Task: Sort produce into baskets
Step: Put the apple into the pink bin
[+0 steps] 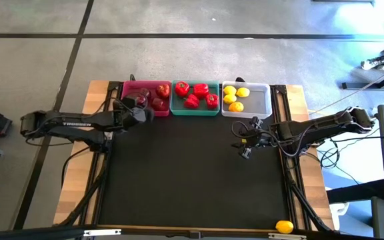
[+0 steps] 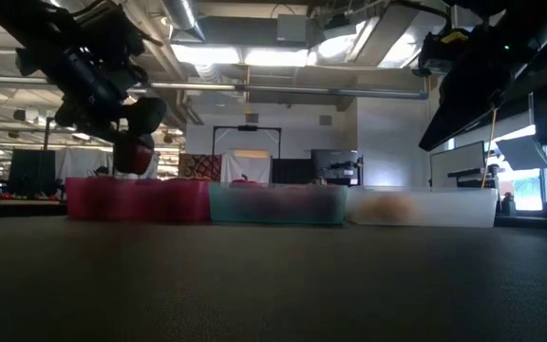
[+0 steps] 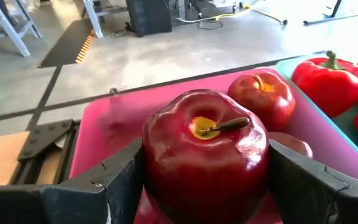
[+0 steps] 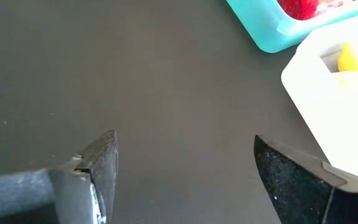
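Item in hand: one dark red apple [image 3: 205, 152], stem up, clamped between the two fingers of your left gripper [image 1: 139, 105], held above the pink basket [image 1: 129, 89] and clear of its floor, as the low view shows.

Pink basket, leftmost of the row at the table's far edge: you have more dark red apples here, one [image 3: 261, 98] just beyond the held fruit; the exact count is hard to read from above, perhaps three.

Teal basket [image 1: 195, 111], middle, touching the pink one: your red peppers [image 1: 201, 89], four by the overhead view.

White basket [image 1: 262, 100], rightmost, beside the teal: your lemons [image 1: 235, 105], about four, gathered toward its left side.

Stray item: one lemon [image 1: 284, 227] at the table's near edge, right side, well apart from every basket.

Right gripper [image 1: 245, 137]: over the black mat [image 1: 192, 173] just in front of the white basket, fingers spread wide with nothing between them.
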`<action>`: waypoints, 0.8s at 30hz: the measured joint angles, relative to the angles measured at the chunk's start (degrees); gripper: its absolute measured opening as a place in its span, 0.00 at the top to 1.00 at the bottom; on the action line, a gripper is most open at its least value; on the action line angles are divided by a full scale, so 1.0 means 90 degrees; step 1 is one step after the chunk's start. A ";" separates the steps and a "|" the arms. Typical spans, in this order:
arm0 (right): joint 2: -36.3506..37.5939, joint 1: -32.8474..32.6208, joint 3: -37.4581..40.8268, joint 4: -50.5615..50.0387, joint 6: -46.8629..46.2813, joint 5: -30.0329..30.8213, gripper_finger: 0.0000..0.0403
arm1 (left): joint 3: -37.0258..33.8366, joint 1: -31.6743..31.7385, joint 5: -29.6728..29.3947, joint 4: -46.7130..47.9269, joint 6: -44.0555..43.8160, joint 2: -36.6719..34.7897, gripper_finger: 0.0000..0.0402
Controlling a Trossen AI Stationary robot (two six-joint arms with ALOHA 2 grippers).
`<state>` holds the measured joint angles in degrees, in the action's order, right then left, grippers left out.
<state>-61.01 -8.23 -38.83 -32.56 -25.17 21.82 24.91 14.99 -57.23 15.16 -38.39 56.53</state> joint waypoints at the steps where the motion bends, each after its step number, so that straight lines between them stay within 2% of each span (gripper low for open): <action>1: 0.0000 -0.0002 0.0000 -0.0002 0.0000 0.0000 0.26 | 0.0000 0.0064 -0.0003 -0.0076 0.0121 0.0008 0.31; 9: 0.0000 -0.0002 0.0000 -0.0007 -0.0039 -0.0003 0.26 | -0.0370 0.0580 -0.0018 -0.0592 0.0242 0.0188 0.31; 15: 0.0000 -0.0001 -0.0002 -0.0020 -0.0044 -0.0001 0.26 | -0.0950 0.0692 0.0199 -0.1255 0.0219 0.0403 0.31; 18: 0.0000 -0.0001 0.0000 -0.0014 -0.0051 0.0000 0.26 | -0.0993 0.0688 0.0205 -0.1253 0.0186 0.0404 0.30; 24: 0.0000 -0.0001 0.0000 -0.0012 -0.0058 -0.0169 0.26 | -0.0993 0.0687 0.0201 -0.1287 0.0232 0.0404 0.21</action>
<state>-61.01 -8.24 -38.83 -32.67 -25.69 20.31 15.97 21.17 -55.42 3.57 -36.30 60.16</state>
